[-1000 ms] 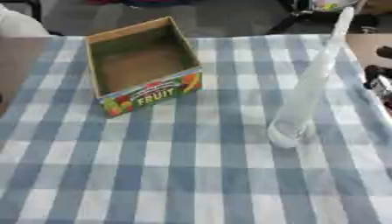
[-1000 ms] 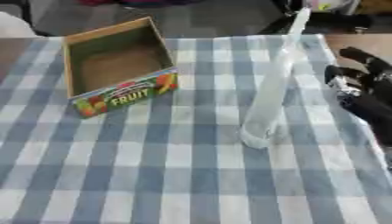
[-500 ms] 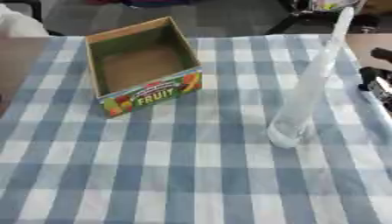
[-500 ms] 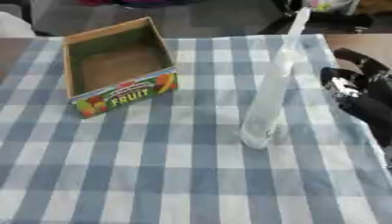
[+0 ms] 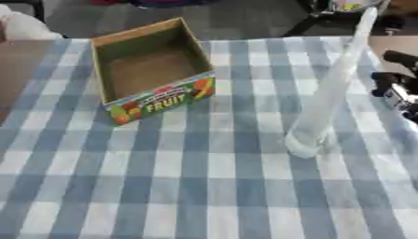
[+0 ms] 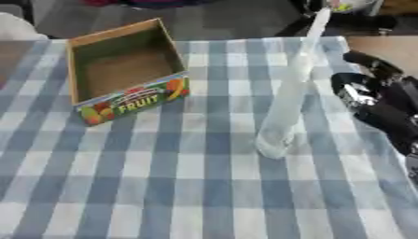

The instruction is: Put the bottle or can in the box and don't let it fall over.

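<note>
Right robot hand [image 6: 377, 95] fuller right-eye.

Right hand [image 6: 377, 95] at right edge, fingers spread apart

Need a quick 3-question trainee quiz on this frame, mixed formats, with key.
1. True or false: the bottle already stands inside the box.
2. Multiple choice: the right hand is (A) curled round the bottle, (B) beside the bottle on its right, not touching it, (C) inside the box.
3. Fill in: the word printed on the front of the box is ____.

Key:
1. False. The clear bottle stands upright on the checked cloth, to the right of the box, which holds nothing.
2. B. The hand shows at the right edge, apart from the bottle. The left hand is not in view.
3. FRUIT.
</note>
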`<state>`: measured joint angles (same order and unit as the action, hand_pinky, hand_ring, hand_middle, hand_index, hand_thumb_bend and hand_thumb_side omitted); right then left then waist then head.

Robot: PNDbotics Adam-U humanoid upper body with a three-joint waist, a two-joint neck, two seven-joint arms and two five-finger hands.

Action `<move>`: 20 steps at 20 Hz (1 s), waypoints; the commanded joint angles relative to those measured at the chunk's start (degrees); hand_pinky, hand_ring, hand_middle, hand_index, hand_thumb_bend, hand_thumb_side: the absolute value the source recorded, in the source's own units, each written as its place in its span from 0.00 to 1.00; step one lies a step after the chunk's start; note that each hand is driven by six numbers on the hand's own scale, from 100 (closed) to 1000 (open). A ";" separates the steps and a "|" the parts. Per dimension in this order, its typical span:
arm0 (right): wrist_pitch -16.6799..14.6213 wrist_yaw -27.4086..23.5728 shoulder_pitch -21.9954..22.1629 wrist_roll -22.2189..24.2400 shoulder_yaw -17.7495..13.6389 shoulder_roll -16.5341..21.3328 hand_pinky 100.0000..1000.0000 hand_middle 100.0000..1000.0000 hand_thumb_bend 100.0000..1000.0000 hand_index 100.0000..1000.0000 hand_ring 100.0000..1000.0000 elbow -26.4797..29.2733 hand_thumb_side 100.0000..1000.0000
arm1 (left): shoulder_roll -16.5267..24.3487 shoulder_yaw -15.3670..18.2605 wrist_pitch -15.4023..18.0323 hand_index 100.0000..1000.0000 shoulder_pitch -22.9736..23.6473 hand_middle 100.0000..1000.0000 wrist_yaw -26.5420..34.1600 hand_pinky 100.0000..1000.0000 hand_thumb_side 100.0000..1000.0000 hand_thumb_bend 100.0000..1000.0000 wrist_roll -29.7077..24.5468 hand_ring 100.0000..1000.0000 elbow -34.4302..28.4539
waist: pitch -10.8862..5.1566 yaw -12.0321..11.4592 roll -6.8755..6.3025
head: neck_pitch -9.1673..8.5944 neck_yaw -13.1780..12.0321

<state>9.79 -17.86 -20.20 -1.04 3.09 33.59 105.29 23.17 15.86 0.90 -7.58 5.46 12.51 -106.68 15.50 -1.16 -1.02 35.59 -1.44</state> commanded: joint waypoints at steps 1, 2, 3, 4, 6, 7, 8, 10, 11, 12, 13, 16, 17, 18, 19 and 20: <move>0.09 0.30 -1.07 0.96 0.33 1.82 0.76 1.00 0.13 0.86 0.85 1.10 0.26 | 1.29 0.55 0.17 0.74 -0.22 0.58 -0.23 0.98 0.34 0.79 -0.16 0.46 -0.73 | -0.79 -0.18 -0.14 | -0.69 0.30; 0.14 0.33 -1.21 1.22 0.49 1.79 0.76 1.00 0.13 0.86 0.85 1.02 0.26 | 1.28 0.54 0.18 0.74 -0.24 0.58 -0.23 0.98 0.34 0.79 -0.19 0.46 -0.73 | -0.78 -0.21 -0.15 | -0.71 0.34; 0.19 0.33 -1.35 1.42 0.61 1.75 0.76 1.00 0.13 0.86 0.85 0.92 0.26 | 1.27 0.53 0.19 0.74 -0.26 0.58 -0.22 0.98 0.34 0.79 -0.21 0.46 -0.71 | -0.77 -0.24 -0.15 | -0.73 0.39; 0.21 0.31 -1.44 1.55 0.68 1.71 0.76 1.00 0.13 0.86 0.85 0.83 0.26 | 1.26 0.52 0.18 0.74 -0.26 0.58 -0.21 0.98 0.34 0.79 -0.23 0.46 -0.70 | -0.75 -0.27 -0.14 | -0.75 0.41; 0.25 0.19 -1.57 1.80 0.83 1.63 0.76 1.00 0.13 0.86 0.85 0.71 0.27 | 1.23 0.52 0.18 0.74 -0.24 0.58 -0.21 0.98 0.34 0.79 -0.26 0.46 -0.69 | -0.71 -0.29 -0.12 | -0.75 0.42; 0.28 0.09 -1.62 1.95 0.93 1.59 0.76 1.00 0.14 0.86 0.85 0.68 0.27 | 1.23 0.53 0.19 0.74 -0.24 0.58 -0.20 0.98 0.34 0.79 -0.27 0.46 -0.69 | -0.70 -0.31 -0.11 | -0.70 0.45; 0.33 -0.02 -1.66 2.10 1.05 1.57 0.76 1.00 0.14 0.86 0.85 0.65 0.27 | 1.22 0.53 0.19 0.74 -0.25 0.58 -0.19 0.98 0.34 0.79 -0.27 0.46 -0.69 | -0.69 -0.33 -0.10 | -0.67 0.47; 0.45 -0.27 -1.73 2.40 1.29 1.54 0.76 1.00 0.14 0.86 0.85 0.62 0.28 | 1.23 0.52 0.20 0.74 -0.26 0.58 -0.19 0.98 0.34 0.79 -0.30 0.46 -0.70 | -0.67 -0.38 -0.08 | -0.67 0.50; 0.50 -0.46 -1.80 2.53 1.40 1.51 0.76 1.00 0.14 0.86 0.85 0.63 0.28 | 1.23 0.54 0.20 0.74 -0.26 0.58 -0.19 0.98 0.34 0.79 -0.30 0.46 -0.70 | -0.66 -0.39 -0.07 | -0.67 0.51; 0.56 -0.61 -1.87 2.63 1.48 1.50 0.76 1.00 0.13 0.86 0.85 0.65 0.29 | 1.23 0.55 0.20 0.74 -0.25 0.57 -0.19 0.98 0.34 0.79 -0.29 0.46 -0.70 | -0.66 -0.40 -0.05 | -0.66 0.52; 0.67 -0.66 -1.98 2.76 1.63 1.53 0.76 1.00 0.13 0.86 0.85 0.64 0.30 | 1.21 0.54 0.20 0.74 -0.24 0.57 -0.19 0.98 0.34 0.79 -0.30 0.46 -0.70 | -0.66 -0.43 -0.03 | -0.66 0.56; 0.85 -0.40 -1.95 3.09 1.89 1.61 0.76 1.00 0.14 0.86 0.85 0.82 0.31 | 1.14 0.53 0.19 0.74 -0.26 0.57 -0.17 0.98 0.33 0.79 -0.34 0.46 -0.70 | -0.62 -0.51 0.05 | -0.73 0.58; 0.84 -0.37 -1.79 3.18 1.92 1.64 0.76 1.00 0.14 0.86 0.85 1.00 0.31 | 1.12 0.53 0.18 0.74 -0.24 0.57 -0.17 0.98 0.33 0.79 -0.36 0.46 -0.69 | -0.60 -0.54 0.06 | -0.72 0.57; 0.80 -0.44 -1.61 3.25 1.93 1.68 0.76 1.00 0.14 0.86 0.85 1.20 0.31 | 1.11 0.54 0.18 0.74 -0.23 0.57 -0.17 0.98 0.33 0.79 -0.36 0.45 -0.68 | -0.58 -0.57 0.07 | -0.72 0.57; 0.77 -0.59 -1.44 3.31 1.93 1.73 0.76 1.00 0.14 0.86 0.85 1.37 0.31 | 1.12 0.57 0.18 0.74 -0.24 0.57 -0.16 0.98 0.33 0.79 -0.34 0.45 -0.68 | -0.56 -0.60 0.09 | -0.73 0.58; 0.76 -0.75 -1.29 3.38 1.93 1.81 0.76 1.00 0.15 0.86 0.85 1.53 0.31 | 1.12 0.58 0.19 0.74 -0.24 0.57 -0.16 0.98 0.33 0.79 -0.31 0.45 -0.69 | -0.55 -0.63 0.10 | -0.74 0.58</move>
<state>10.63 -18.16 -21.10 2.08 5.34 33.60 105.46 23.16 15.86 1.04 -7.58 5.46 12.28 -106.67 15.61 -1.73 -0.96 35.59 -0.92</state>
